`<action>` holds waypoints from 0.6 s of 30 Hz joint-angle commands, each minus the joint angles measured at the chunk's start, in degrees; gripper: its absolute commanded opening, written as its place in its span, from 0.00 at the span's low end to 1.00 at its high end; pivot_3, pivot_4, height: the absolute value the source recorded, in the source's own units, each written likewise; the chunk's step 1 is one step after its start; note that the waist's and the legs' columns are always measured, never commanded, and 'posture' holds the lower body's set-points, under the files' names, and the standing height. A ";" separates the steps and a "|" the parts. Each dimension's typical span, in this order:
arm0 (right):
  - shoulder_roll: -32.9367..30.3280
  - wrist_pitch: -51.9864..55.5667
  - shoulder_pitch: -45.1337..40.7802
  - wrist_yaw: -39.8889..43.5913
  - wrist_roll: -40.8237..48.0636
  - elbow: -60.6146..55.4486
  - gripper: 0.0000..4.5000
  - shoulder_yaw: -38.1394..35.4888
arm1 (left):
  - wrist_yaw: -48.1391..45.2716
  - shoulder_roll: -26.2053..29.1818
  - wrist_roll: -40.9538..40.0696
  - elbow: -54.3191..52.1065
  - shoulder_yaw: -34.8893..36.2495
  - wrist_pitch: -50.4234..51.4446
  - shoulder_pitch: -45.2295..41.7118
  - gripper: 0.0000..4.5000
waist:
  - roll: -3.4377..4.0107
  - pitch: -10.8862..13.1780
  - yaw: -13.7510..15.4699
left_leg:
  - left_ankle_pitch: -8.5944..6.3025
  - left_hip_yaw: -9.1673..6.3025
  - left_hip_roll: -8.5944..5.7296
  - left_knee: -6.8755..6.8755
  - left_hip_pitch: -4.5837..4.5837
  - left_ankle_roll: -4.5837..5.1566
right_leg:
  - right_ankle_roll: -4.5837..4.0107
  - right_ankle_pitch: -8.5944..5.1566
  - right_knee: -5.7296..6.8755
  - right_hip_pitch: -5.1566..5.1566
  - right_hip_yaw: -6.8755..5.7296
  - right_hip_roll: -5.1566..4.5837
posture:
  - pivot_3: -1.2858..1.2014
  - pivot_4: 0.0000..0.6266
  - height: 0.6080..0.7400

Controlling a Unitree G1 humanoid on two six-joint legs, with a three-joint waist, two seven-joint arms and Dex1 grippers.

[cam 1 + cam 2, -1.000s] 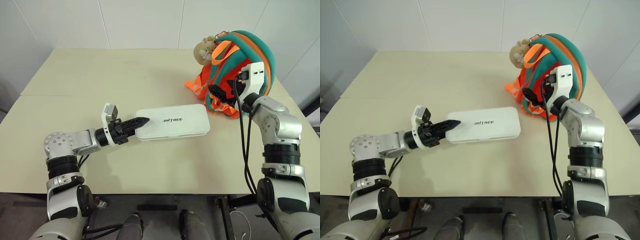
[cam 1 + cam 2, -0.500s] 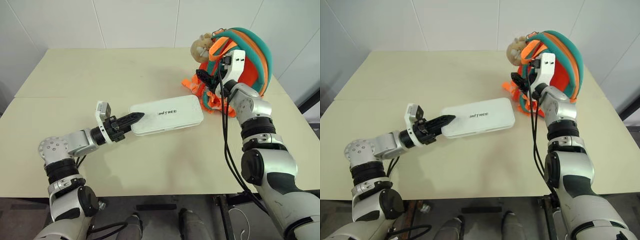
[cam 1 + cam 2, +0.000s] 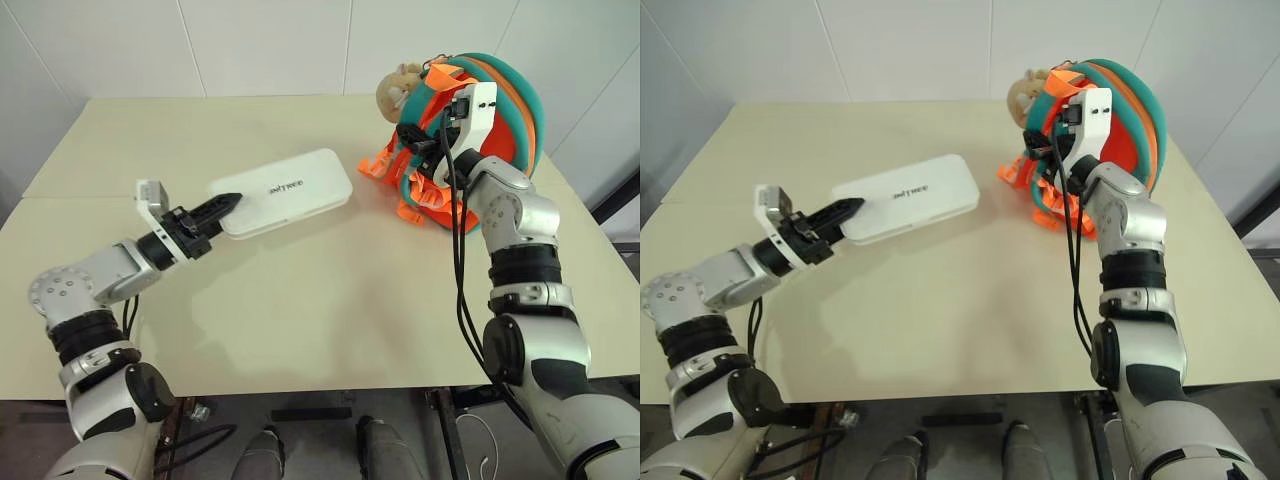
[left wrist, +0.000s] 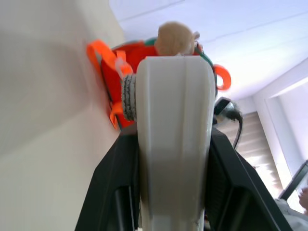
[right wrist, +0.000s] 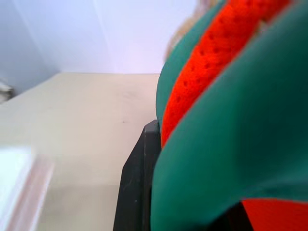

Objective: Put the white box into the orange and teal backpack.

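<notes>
From my head, the smooth, flat, round-cornered box (image 3: 283, 192) hung tilted above the desk (image 3: 330, 300), its end clenched in my left claw (image 3: 226, 203). At the rounded backpack (image 3: 500, 110), my right claw (image 3: 415, 140) gripped a strap. Right wrist: teal padding, orange mesh.

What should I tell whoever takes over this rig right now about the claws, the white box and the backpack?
Left claw: shut on one short end of the white box, holding it clear of the table, tilted.
Right claw: closed on the teal strap at the front of the orange and teal backpack, which stands upright at the table's far right with its plush toy at its upper left side.
Done: box picked up, backpack gripped.
Left: open the backpack, bring the box across, slip it in, release.
</notes>
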 commanded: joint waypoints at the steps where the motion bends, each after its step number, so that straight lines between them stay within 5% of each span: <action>1: -1.44 8.84 2.08 2.42 6.56 -16.35 0.00 0.52 | -3.80 4.39 1.51 2.63 -0.21 -3.18 -2.47 0.28 | 0.01 0.00 0.02 | 0.00 0.00 0.00 -0.01 -0.01 0.00 | -0.01 -0.02 0.02 -0.02 0.00 0.00 | 0.52 0.24 1.00; 8: -4.11 26.25 5.94 3.64 21.20 -37.99 0.00 -0.46 | -13.78 12.78 8.80 9.74 -4.68 -10.46 -5.56 0.28 | 0.02 0.01 -0.07 | -0.06 0.00 0.01 -0.11 -0.01 0.08 | -0.09 -0.14 0.18 -0.17 0.00 0.00 | 0.52 0.24 1.00; 18: -9.73 36.69 7.49 5.45 37.12 -51.19 0.00 -0.14 | -25.73 19.03 17.88 17.29 -10.65 -16.65 -10.06 0.28 | -0.03 0.04 0.20 | -0.09 0.01 0.02 -0.14 -0.03 0.13 | -0.11 -0.16 0.17 -0.19 -0.02 0.00 | 0.52 0.24 1.00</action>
